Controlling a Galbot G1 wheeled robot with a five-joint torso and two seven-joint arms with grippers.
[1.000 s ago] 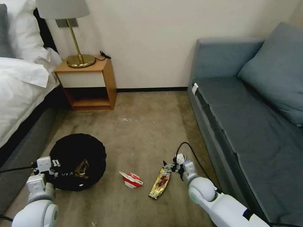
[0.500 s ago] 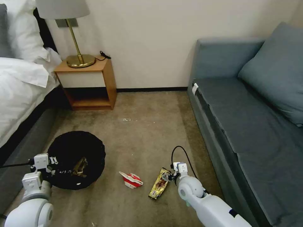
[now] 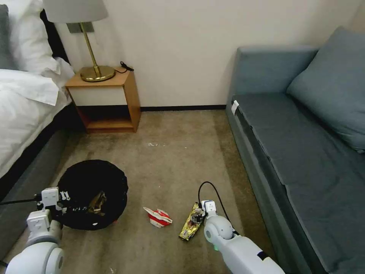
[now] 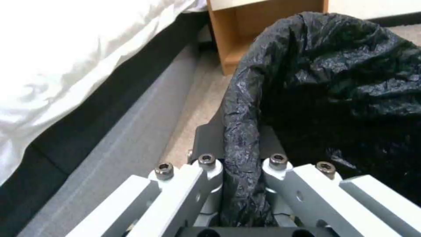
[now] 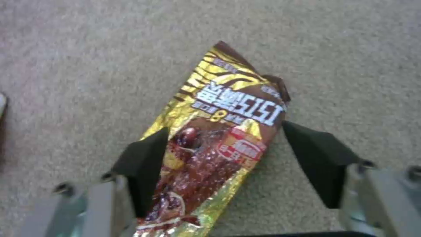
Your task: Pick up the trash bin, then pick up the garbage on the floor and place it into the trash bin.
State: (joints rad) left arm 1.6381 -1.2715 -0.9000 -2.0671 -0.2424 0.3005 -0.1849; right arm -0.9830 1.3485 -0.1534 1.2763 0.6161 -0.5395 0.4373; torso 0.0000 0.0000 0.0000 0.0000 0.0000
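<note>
The trash bin (image 3: 93, 190), lined with a crinkly black bag, sits on the carpet at the left with crumpled brown paper (image 3: 98, 201) inside. My left gripper (image 3: 68, 203) is shut on its near rim; the left wrist view shows the bag rim (image 4: 243, 108) pinched in that gripper (image 4: 239, 141). A gold-brown snack wrapper (image 3: 191, 225) lies flat on the floor. My right gripper (image 3: 197, 217) hangs open just over it, its dark fingers (image 5: 144, 161) straddling the wrapper (image 5: 219, 131). A crushed red-and-white carton (image 3: 158, 217) lies between bin and wrapper.
A bed (image 3: 26, 114) runs along the left, close beside the bin. A wooden nightstand (image 3: 106, 99) with a brass lamp (image 3: 93, 57) stands at the back wall. A grey-blue sofa (image 3: 296, 144) fills the right side. Bare carpet (image 3: 178, 152) lies between.
My right arm has swung left and come down, bringing its open gripper from beside the wrapper to right over it. The left gripper and bin hardly moved.
</note>
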